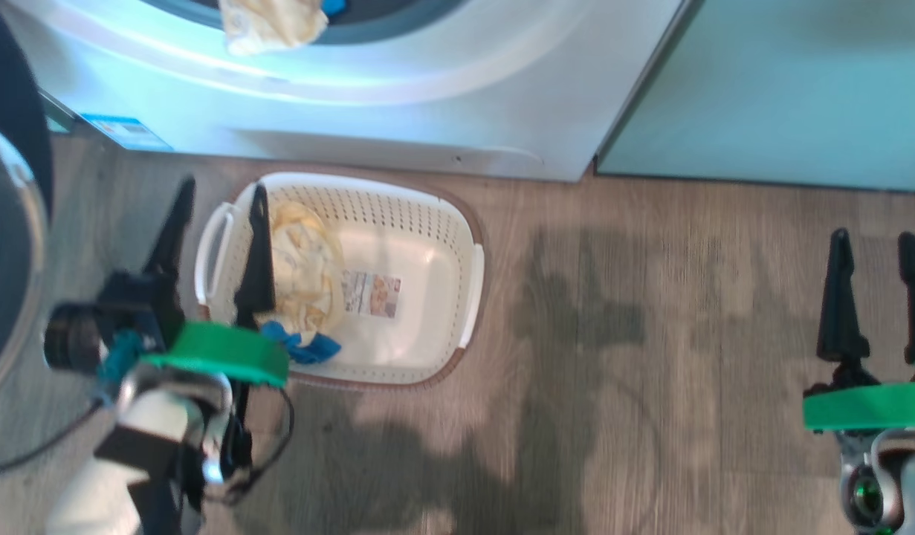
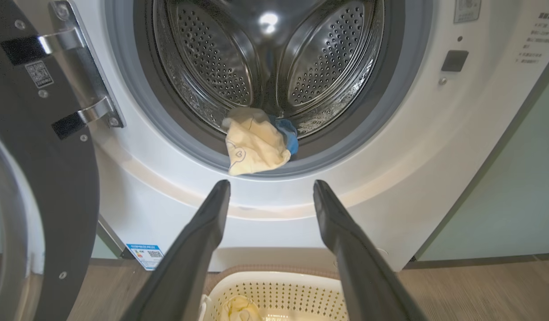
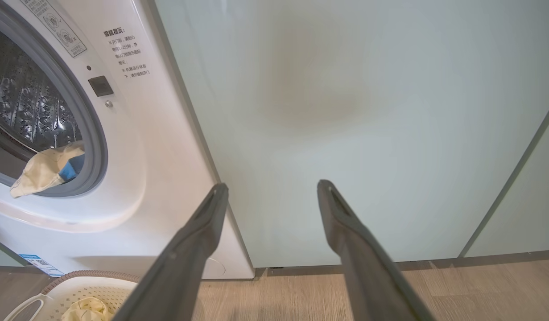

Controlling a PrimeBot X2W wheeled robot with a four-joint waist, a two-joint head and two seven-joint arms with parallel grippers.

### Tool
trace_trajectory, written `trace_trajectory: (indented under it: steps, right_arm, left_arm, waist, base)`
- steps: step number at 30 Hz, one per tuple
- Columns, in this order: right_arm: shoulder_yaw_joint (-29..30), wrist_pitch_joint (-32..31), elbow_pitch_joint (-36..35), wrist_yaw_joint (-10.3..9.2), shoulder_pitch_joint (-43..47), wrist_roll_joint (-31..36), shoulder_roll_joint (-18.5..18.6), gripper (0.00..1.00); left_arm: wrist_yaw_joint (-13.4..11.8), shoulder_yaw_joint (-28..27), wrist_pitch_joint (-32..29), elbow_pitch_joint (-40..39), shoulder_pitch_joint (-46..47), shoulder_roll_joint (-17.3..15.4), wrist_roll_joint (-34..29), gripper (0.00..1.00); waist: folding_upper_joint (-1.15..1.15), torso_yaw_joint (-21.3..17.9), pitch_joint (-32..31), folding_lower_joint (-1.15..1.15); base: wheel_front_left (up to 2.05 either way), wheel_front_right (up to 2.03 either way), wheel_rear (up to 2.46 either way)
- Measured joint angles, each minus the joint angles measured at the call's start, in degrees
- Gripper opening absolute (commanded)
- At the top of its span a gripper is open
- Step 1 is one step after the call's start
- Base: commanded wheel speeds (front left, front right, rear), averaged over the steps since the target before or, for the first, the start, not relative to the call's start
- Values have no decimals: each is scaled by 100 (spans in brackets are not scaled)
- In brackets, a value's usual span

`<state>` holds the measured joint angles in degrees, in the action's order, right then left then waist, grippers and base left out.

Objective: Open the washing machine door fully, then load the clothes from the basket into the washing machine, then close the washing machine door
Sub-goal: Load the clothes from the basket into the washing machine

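Clothes [image 1: 305,275] in basket [image 1: 427,208] partly hidden by left gripper [image 1: 224,186], spread & empty; right gripper [image 1: 873,236] ditto.

Head view: washing machine [image 1: 398,111] clipped by the top edge, drum mouth mostly out of frame, draped garment [image 1: 271,26] on its lip clipped too. Door [image 1: 11,245] left of the machine cut off at the frame edge. Basket [image 1: 398,200] in front of the machine: left hand [image 1: 223,186] finger [image 1: 256,260] covers part of the clothes [image 1: 301,267]; sticker [image 1: 372,293] print unreadable.

We hold our left gripper [image 1: 223,186] forward, fingers spread wide, gripping nothing; its blurred wrist seems tilted slightly. Our right gripper [image 1: 873,236] stands likewise spread and empty.
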<state>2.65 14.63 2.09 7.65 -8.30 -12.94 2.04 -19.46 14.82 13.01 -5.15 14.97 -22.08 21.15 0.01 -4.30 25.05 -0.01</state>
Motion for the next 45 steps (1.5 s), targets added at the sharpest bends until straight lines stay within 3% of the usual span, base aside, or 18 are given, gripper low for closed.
trace_trajectory:
  steps: [7, 21, 40, 45]
  right_arm:
    - [-47, -1, 143, 0, 326, 42, 7, 100]
    - [-175, -1, 258, 0, 519, 59, 7, 100]
    - [-268, -1, 263, 0, 511, 32, 7, 100]
    - [-282, -1, 244, 0, 372, -19, 7, 100]
  left_arm:
    - [-56, 181, -40, -23, -566, 102, 3, 100]
    - [-29, 339, -41, 113, -692, 156, 100, 100]
    - [77, 380, -92, 347, -459, 183, 182, 100]
    - [266, 355, -165, 664, 20, 181, 367, 100]
  waist:
    - [0, 139, -446, 0]
    - [0, 172, -785, 1]
    - [0, 65, -583, 1]
    - [0, -32, -328, 1]
  base:
    - [0, 0, 0]
    - [0, 0, 0]
    - [0, 0, 0]
    - [0, 0, 0]
